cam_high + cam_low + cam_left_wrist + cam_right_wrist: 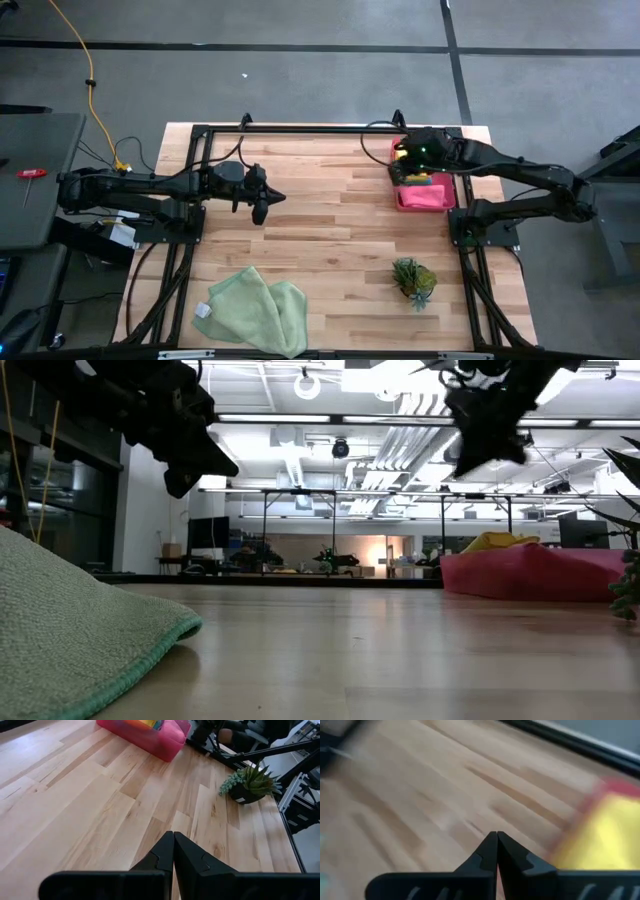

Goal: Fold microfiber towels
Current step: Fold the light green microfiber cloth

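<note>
I am hovering the right gripper, clenched on nothing, over the pink tray holding the yellow towel, meaning to descend squarely and pinch one layer, while a pale green towel is lying near the table's front edge and the clenched left gripper is waiting mid-table.

Closed right pincer above table, beside yellow towel.

No readable text, labels or numbers (anywhere in view)
</note>
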Controlling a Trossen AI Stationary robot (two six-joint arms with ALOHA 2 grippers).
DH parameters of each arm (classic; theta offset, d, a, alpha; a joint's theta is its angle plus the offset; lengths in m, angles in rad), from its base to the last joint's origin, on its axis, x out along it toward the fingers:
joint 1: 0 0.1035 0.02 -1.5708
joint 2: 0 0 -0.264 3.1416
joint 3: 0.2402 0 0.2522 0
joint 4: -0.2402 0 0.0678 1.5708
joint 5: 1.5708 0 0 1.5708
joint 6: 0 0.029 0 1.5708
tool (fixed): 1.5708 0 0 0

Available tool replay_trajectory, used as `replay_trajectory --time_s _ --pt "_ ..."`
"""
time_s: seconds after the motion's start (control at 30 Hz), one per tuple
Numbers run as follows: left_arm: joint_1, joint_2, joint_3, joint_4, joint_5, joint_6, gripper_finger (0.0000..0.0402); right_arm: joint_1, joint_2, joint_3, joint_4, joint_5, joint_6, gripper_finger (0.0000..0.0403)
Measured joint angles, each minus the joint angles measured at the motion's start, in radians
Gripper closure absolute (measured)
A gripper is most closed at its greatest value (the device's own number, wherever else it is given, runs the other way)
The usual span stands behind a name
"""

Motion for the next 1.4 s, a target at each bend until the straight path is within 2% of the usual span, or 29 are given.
replay_trajectory --time_s 0.13,0.23,0.33,0.43,0.53,0.7,0.97,1.07,1.2,1.33,1.4 --pt "0.000 -0.001 0.000 0.029 0.005 -0.024 0.0401 0.025 0.002 -0.096 0.334 -0.146 -0.058 0.0403" --pt "0.000 -0.002 0.000 0.073 0.029 -0.029 0.0401 0.057 0.003 -0.192 0.648 -0.249 -0.062 0.0403" --pt "0.000 -0.002 0.000 0.129 0.038 -0.028 0.0402 0.085 0.003 -0.275 0.903 -0.301 -0.077 0.0403" --pt "0.000 -0.003 0.000 0.175 0.038 -0.026 0.0402 0.107 0.003 -0.320 1.043 -0.314 -0.139 0.0403" --pt "0.000 -0.003 0.000 0.190 0.033 0.006 0.0401 0.119 0.003 -0.326 1.057 -0.316 -0.187 0.0403" --pt "0.000 -0.003 0.000 0.189 0.029 0.035 0.0398 0.124 0.003 -0.326 1.059 -0.301 -0.171 0.0403" --pt "0.000 -0.003 0.005 0.153 0.007 0.039 0.0373 0.124 0.003 -0.326 1.059 -0.301 -0.164 0.0403" --pt "-0.003 -0.002 0.059 -0.027 0.004 0.038 0.0346 0.124 0.003 -0.326 1.059 -0.301 -0.164 0.0403" --pt "-0.060 -0.002 0.164 -0.280 0.036 0.065 0.0288 0.124 0.003 -0.326 1.058 -0.301 -0.164 0.0403" --pt "-0.186 -0.002 0.262 -0.543 0.046 0.068 0.0228 0.124 0.003 -0.326 1.056 -0.300 -0.164 0.0403" --pt "-0.274 -0.002 0.285 -0.655 0.048 0.022 0.0204 0.124 0.003 -0.326 1.054 -0.300 -0.164 0.0402"
